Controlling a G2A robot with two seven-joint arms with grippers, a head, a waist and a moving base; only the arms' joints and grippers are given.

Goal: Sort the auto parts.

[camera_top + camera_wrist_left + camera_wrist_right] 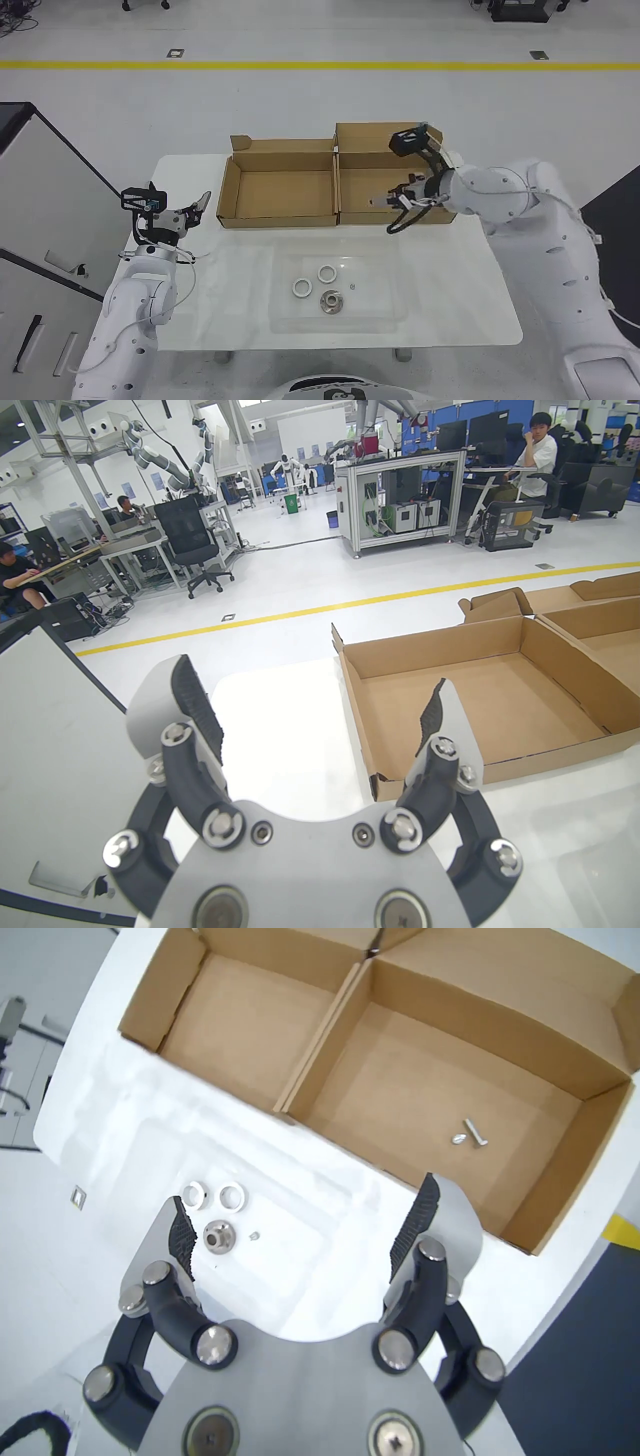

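Top view: two brown cardboard boxes (275, 190) touch at the white desk's (450, 290) far edge; white plastic rings (300, 288) and a flanged metal bushing (330, 299) lie in the open before them. Left hand (312, 680) gapes empty by the left edge, right hand (302, 1190) likewise over the right box's (365, 185) front edge

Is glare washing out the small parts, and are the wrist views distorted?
Top view: table bright, but both rings and the metal hub stand out. Right wrist view: glare whitens the table beside the boxes, parts readable; the table edge bows. Left wrist view: yellow floor line curves slightly.
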